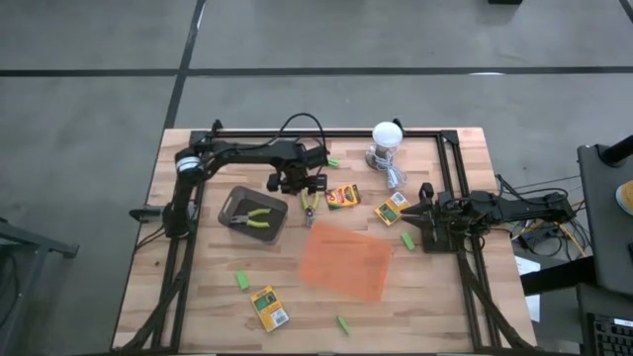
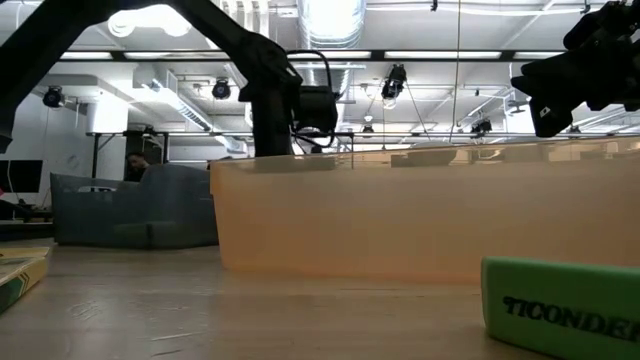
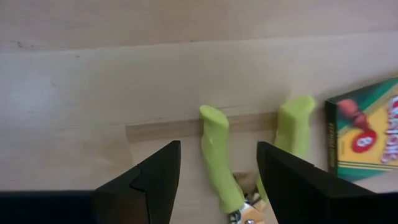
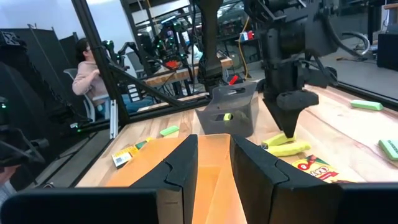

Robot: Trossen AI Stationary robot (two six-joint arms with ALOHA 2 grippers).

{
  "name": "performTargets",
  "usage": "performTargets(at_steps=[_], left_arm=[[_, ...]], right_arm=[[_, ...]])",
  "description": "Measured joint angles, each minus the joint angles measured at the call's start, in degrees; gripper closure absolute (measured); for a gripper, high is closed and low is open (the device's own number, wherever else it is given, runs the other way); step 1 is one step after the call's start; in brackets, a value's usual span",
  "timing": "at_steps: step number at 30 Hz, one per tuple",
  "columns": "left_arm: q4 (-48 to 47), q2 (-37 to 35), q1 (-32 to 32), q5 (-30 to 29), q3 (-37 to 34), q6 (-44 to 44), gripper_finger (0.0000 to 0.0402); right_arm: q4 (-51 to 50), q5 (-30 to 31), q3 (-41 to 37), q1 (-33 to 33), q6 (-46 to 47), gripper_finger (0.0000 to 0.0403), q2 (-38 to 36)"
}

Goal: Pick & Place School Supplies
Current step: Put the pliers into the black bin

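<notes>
Bench clutter apart from the supplies

An orange translucent tray lies flat near the middle of the wooden bench, a little toward the front edge; in the low view its wall fills much of the picture. A white round-headed lamp stands close to the far edge, its cable trailing toward the middle. A dark grey bin sits on the left half of the bench. Beyond the bench, a seated person shows in the right wrist view.
</notes>
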Motion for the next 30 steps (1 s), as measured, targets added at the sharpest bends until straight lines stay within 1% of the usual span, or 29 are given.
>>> performTargets(at_steps=[12,30], left_arm=[[1.9,1.1,0.1,-0.1,-1.6,-0.1,0.0186],[2.0,1.1,0.1,-0.3,-1.6,-0.5,0.0186]], right_arm=[[0.0,0.0,0.0,0.0,0.0,0.0312,0.0],[0.0,0.0,0.0,0.0,0.0,0.0312,0.0]])
